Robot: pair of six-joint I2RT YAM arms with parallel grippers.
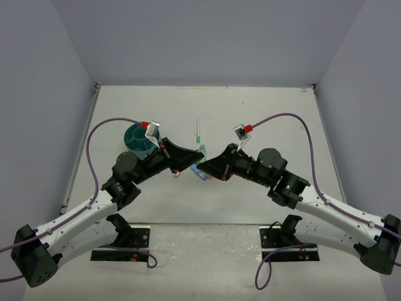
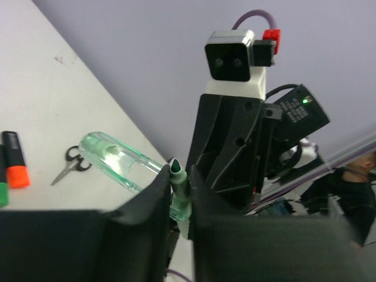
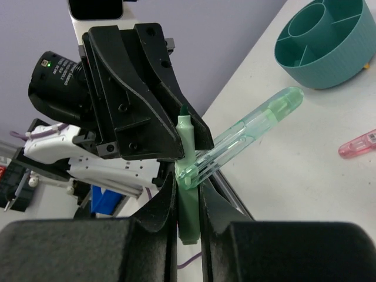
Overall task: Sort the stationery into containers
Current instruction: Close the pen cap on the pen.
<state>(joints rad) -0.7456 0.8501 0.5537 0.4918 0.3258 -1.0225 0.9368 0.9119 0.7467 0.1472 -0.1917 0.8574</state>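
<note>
White table (image 1: 250, 113), teal organiser (image 3: 329, 59) (divided inside), green highlighter (image 3: 186, 138) well apart

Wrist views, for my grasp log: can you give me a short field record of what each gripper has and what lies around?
left gripper: slightly open around the green pen
right gripper: shut on the same green pen, from the opposite side
clear mint cap: angled off beside the pen; whether it is attached, cannot tell
teal organiser: upright on the table, apart from the pen
loose on table: scissors, orange highlighter, pink clip
</note>
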